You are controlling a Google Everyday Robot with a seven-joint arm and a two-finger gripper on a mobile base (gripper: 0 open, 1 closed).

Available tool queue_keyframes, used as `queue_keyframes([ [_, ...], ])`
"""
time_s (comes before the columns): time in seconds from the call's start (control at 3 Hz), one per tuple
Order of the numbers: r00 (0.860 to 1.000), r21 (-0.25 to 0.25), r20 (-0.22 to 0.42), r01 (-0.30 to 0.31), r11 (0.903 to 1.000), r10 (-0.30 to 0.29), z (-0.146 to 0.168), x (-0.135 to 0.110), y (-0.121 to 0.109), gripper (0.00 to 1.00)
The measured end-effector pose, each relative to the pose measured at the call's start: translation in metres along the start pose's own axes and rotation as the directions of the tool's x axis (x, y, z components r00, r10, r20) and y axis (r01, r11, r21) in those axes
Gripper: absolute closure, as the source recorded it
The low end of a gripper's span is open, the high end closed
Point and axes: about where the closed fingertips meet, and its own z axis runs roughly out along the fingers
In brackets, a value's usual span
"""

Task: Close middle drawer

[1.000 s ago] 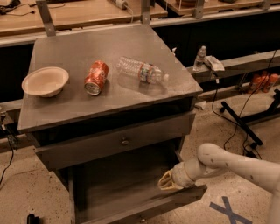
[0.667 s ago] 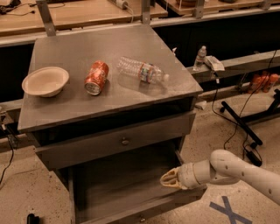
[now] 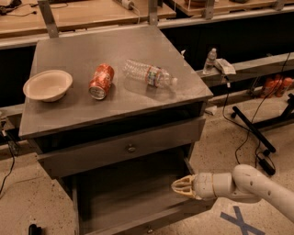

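Middle drawer stands far out: rigid metal, prob. slides easy. Claw slightly open, empty, drawer's side wall under it. Push flat front below claw; no grip req'd.

A workshop-like lab: speckled floor, tape cross just right of the low gripper, wooden benches well behind it.

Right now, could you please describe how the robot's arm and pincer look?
The arm is smooth, rounded and off-white, with no visible cables. Its pincer, beside the open drawer, is cream-yellow, ribbed and tapered.
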Motion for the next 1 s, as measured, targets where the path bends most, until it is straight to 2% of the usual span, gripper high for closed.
queue_keyframes([
  [1.0,1.0,-0.009,0.007,0.0,1.0,0.0,0.0052,-0.0018,0.0022,0.16],
])
